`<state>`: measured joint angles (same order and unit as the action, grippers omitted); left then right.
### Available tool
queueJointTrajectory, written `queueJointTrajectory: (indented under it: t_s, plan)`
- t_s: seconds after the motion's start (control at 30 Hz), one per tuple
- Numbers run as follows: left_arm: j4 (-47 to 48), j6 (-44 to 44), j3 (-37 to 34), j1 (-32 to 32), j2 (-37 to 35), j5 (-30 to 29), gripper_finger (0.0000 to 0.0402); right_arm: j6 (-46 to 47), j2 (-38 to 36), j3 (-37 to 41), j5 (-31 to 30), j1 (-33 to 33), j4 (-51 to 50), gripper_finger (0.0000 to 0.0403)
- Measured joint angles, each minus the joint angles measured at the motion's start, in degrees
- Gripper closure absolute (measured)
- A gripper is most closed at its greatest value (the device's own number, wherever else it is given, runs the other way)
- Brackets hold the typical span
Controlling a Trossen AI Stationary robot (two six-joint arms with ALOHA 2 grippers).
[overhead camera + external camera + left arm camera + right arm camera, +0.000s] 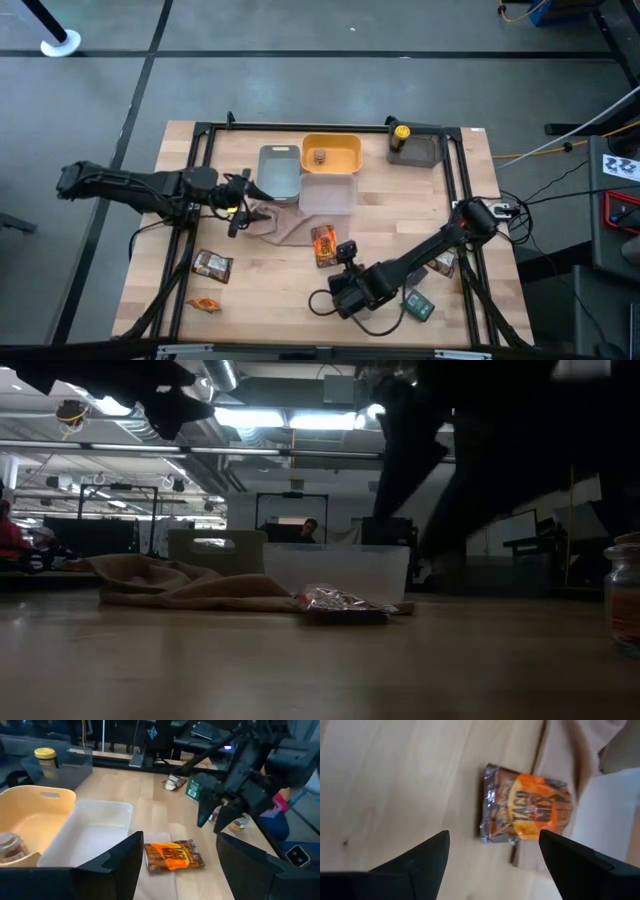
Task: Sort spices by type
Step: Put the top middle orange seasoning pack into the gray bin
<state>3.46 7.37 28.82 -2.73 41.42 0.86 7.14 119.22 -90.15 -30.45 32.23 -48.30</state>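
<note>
An orange-and-brown foil packet (324,243) (525,810) (174,856) lies flat on the table, one end on the edge of the beige cloth (285,225). My right gripper (346,252) (495,834) hovers open just above and beside it. My left gripper (240,208) (180,837) is open over the cloth's left end, facing the packet. A tan jar (320,156) stands in the yellow tray (345,150). The yellow-capped bottle (400,133) stands in a dark tray (425,150). Elsewhere on the table lie a brown packet (212,265), a small orange packet (204,304) and a green box (418,305).
A grey tray (279,172) and a clear tray (327,193) sit side by side behind the cloth. Another packet (443,262) lies under my right arm, and a jar (625,595) stands at the table's right. A black frame (190,200) borders the table.
</note>
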Motion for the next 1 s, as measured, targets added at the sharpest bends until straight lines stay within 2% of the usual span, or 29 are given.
queueJointTrajectory:
  t_s: [0.43,0.53,0.77,1.0]
  plan:
    - [0.07,1.25,0.0,-2.62,3.58,-0.04,0.0167,-0.17,4.91,0.02,-4.51,-1.36,0.66,0.0095]
    - [0.04,1.62,0.0,-2.62,3.63,-0.04,0.0167,2.59,4.89,0.02,-4.31,-2.56,1.72,0.0095]
    - [0.05,1.64,0.0,-2.62,3.63,-0.06,0.0167,6.75,4.93,-0.09,5.9,-7.26,2.47,0.0095]
    - [0.13,1.64,0.0,-2.6,3.63,-0.06,0.0167,6.25,4.92,-0.11,6.09,-9.78,3.99,0.0095]
